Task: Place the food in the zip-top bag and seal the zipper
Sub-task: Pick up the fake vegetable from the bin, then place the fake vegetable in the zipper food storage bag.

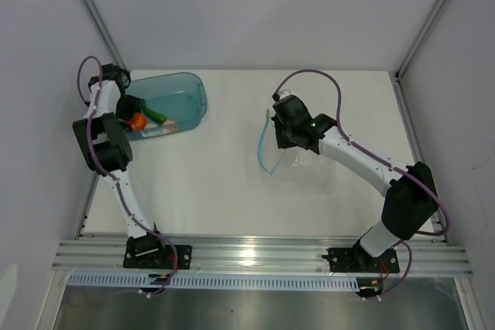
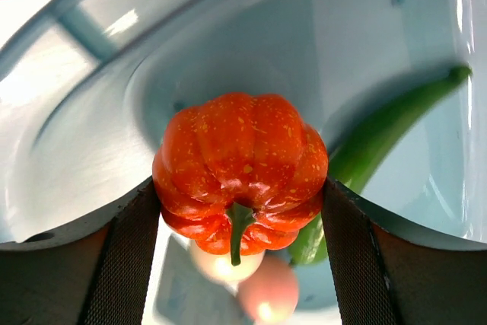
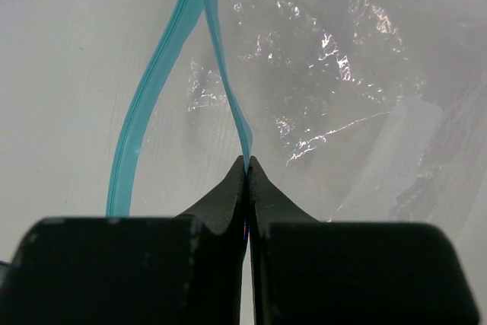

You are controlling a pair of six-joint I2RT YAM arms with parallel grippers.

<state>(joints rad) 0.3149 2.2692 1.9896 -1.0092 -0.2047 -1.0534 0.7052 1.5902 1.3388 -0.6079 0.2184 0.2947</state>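
left gripper [image 2: 240, 188] is reaching into the teal tub [image 1: 186, 92] at the far left of the table [image 1: 232, 199]; its fingers [image 2: 125, 264] are standing fairly wide and pressing on both sides of the orange fruit [image 2: 240, 142], so they are gripping it; fruit is showing ribbed, speckled skin with a green stem pointing at the wrist camera; can't tell whether it is resting on the tub floor or hanging just above it; in the top view it is sitting at the near-left end of the tub.

green vegetable [image 2: 388, 127] is lying inside the tub just right of the fruit, running away from the right finger toward the far right; touching the fruit or just beside it, can't tell which; cream-white lump [image 1: 170, 125] is lying in the tub too, by the near wall, just right of the fruit; in the left wrist view it is showing only as a blur below the fruit.

right gripper [image 3: 248, 164] is hovering right of centre over the table, well apart from the tub; its fingers are pressing fully together on one lip of the zipper [image 3: 224, 66]; the other lip is bowing away to the left, so the mouth is gaping open; zip-top bag [image 3: 327, 74] is spreading out right of the strip, clear and crinkled, catching glare.
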